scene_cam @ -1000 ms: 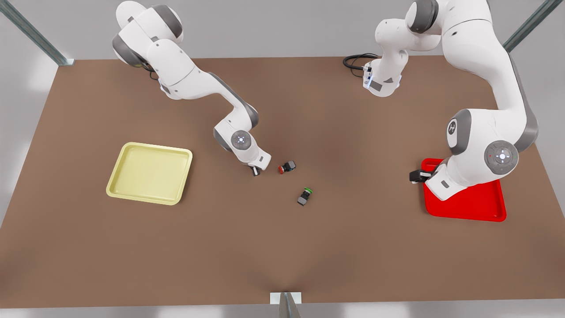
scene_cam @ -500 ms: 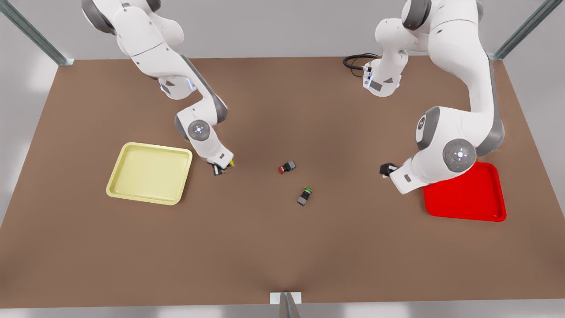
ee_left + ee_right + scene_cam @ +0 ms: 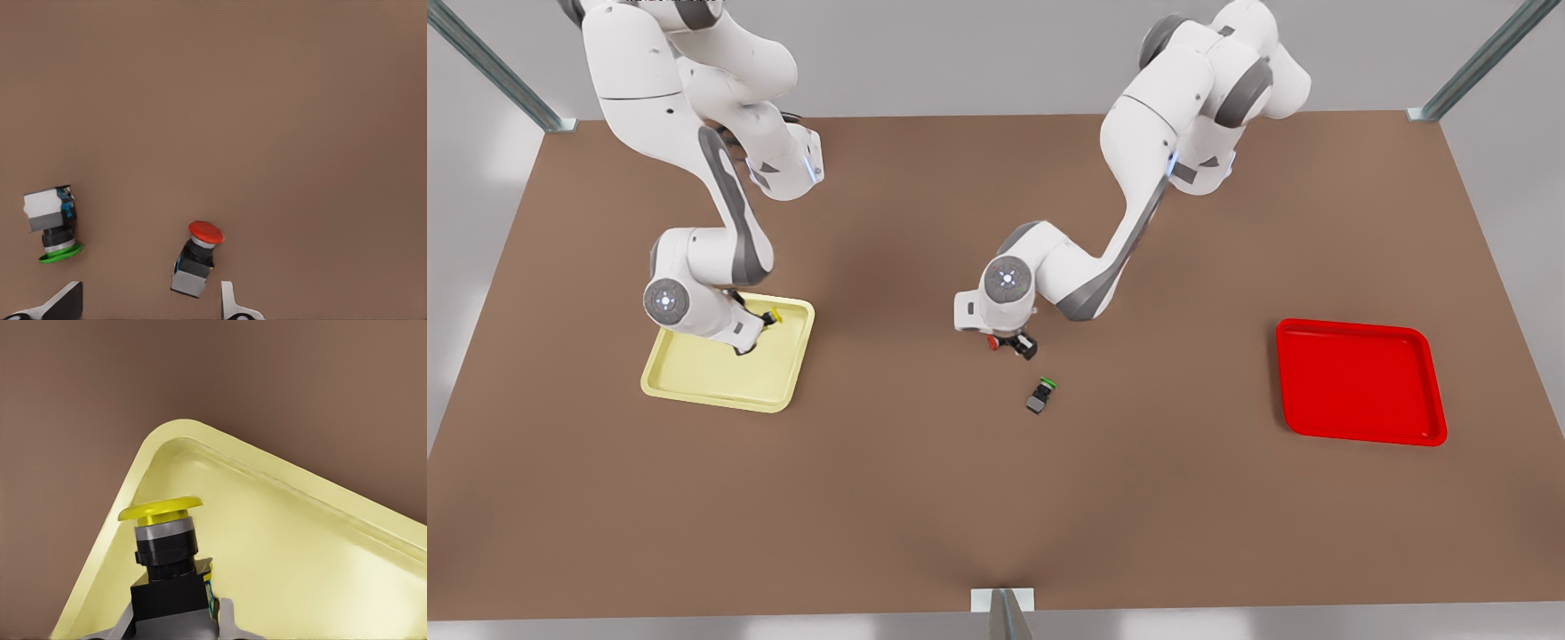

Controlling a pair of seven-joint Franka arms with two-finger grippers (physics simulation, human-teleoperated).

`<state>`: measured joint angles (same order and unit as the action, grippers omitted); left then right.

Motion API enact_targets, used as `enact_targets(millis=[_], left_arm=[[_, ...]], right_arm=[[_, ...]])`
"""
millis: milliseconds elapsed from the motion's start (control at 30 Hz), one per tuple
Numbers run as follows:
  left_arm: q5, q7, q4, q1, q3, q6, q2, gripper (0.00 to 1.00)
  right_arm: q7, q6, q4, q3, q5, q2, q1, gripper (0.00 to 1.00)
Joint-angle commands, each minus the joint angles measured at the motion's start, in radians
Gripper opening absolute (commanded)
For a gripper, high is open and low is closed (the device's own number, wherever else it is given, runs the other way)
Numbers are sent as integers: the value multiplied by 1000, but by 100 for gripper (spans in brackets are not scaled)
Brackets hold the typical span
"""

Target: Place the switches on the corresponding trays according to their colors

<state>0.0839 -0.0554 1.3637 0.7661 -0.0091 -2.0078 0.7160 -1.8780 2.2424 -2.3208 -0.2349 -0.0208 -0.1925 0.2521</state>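
Over the yellow tray (image 3: 694, 378), at the front view's left, my right gripper (image 3: 758, 331) pinches the yellow switch (image 3: 167, 543) by its body, cap near the tray's corner. Mid-table, my left gripper (image 3: 1009, 342) hangs over the red switch (image 3: 196, 257), fingers (image 3: 230, 303) spread on either side of it. The green switch (image 3: 1041, 396) lies just beside. The red tray (image 3: 1359, 382) sits far right.

Simulated robot lab, bare brown table (image 3: 996, 498), metal frame posts (image 3: 494, 67), grey walls

Brown table (image 3: 996, 498), metal frame posts (image 3: 494, 67) at its corners.
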Motion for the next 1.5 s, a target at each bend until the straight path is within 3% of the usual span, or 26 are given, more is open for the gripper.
enact_targets(millis=[0, 33, 100, 267, 333, 433, 567, 633, 700, 767, 800, 867, 1033, 1100, 1467], left_arm=[[11, -1, 0, 8, -2, -6, 3, 100], [10, 0, 0, 25, -2, -23, 22, 100], [-69, -7, 0, 45, 0, -35, 36, 100], [-131, -89, 90, 50, 1, -115, 28, 100], [-131, -92, 182, 51, 1, -175, -9, 100], [-131, -90, 204, 61, 1, -186, -4, 100], [-131, -93, 209, 62, 0, -236, 31, 100], [-131, -92, 210, 61, 0, -247, 42, 100], [-130, -92, 210, 62, -2, -249, 48, 100], [-128, -92, 210, 61, -2, -256, 59, 100], [-127, -92, 212, 61, -2, -256, 59, 94], [-122, -90, 212, 61, -2, -256, 59, 68], [-119, -90, 230, 61, -2, -256, 56, 68], [-119, -90, 230, 61, -2, -256, 56, 61], [-118, -89, 232, 61, -2, -252, 56, 53]], right_arm=[[-4, 2, 0, -4, -2, -1, 0, 49], [-13, 2, 4, -4, -2, 1, -10, 73], [-13, 2, 8, -9, -2, -1, -16, 92], [-29, -9, 20, -14, -2, 11, -14, 94], [39, -118, 107, -23, -2, 54, -4, 94], [413, -333, 353, -15, -2, 65, 3, 100], [1158, -489, 626, 114, 24, 65, -27, 100], [1469, -604, 785, 181, 71, 61, -137, 100], [1718, -648, 830, 193, 85, 73, -165, 100], [1726, -662, 828, 184, 93, 76, -181, 100], [1720, -662, 831, 186, 93, 73, -183, 100], [1722, -698, 851, 184, 91, 51, -188, 100], [1749, -695, 922, 170, 99, 36, -178, 100], [1754, -693, 923, 170, 97, 38, -183, 100], [1781, -692, 959, 161, 90, 34, -183, 100]])
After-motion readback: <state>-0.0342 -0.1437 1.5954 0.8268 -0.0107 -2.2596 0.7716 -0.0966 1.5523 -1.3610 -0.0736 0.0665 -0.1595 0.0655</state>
